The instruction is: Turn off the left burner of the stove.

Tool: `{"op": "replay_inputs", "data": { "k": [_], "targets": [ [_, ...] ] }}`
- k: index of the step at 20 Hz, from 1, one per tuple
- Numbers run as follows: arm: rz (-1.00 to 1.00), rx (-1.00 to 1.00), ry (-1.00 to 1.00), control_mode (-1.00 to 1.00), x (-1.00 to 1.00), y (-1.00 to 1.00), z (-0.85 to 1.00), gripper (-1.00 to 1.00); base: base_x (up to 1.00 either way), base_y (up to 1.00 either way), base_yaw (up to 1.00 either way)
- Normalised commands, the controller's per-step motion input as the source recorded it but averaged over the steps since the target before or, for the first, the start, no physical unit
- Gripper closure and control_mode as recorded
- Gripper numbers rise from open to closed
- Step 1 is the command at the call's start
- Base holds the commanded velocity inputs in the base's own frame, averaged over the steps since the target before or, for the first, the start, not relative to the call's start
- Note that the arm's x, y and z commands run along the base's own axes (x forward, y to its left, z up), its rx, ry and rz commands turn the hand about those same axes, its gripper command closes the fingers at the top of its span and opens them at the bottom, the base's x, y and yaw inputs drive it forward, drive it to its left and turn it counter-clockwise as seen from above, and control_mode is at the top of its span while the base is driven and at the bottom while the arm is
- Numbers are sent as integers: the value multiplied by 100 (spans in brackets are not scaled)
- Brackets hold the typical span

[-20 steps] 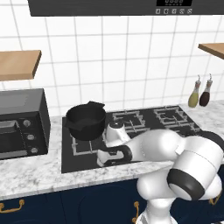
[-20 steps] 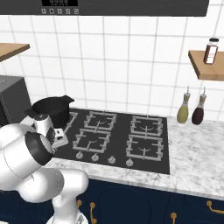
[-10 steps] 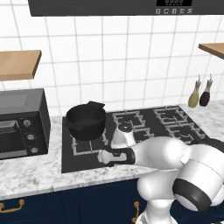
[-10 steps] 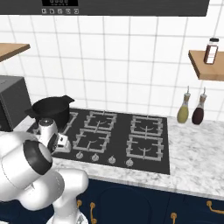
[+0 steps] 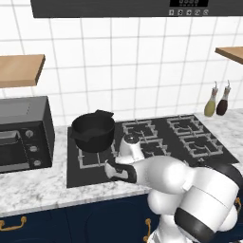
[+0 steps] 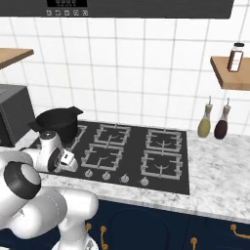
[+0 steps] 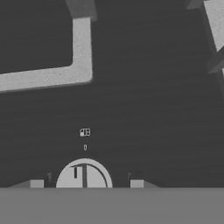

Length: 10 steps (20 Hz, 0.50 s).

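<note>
The stove (image 5: 163, 124) is a black glass cooktop with grey grates. A black pot (image 5: 93, 131) stands on the left burner (image 5: 91, 160), whose grate corner (image 7: 81, 57) shows in the hand view. My gripper (image 7: 86, 183) points down at the stove's front left edge. It is open, and its fingertips (image 7: 137, 183) stand on either side of a round silver knob (image 7: 84, 174) without touching it. From the right base view, the gripper (image 6: 71, 164) hangs just left of the knob row (image 6: 105, 176).
A black toaster oven (image 5: 23, 134) stands on the marble counter (image 5: 33, 192) left of the stove. Two bottles (image 6: 212, 121) stand at the back right. Wooden shelves (image 5: 19, 70) hang on the tiled wall on both sides.
The hand has shifted slightly left and down over the stove's front left edge, and the elbow has swung. The pot and the knobs have not moved.
</note>
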Motion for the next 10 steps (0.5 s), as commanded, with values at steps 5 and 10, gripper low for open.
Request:
{"op": "replay_inputs", "data": {
  "k": [5, 10],
  "targets": [
    [-30, 4, 1, -100, 4, -5, 0, 100, 0, 0, 0],
    [0, 0, 0, -100, 0, 0, 0, 100, 0, 0, 0]
  ]
}}
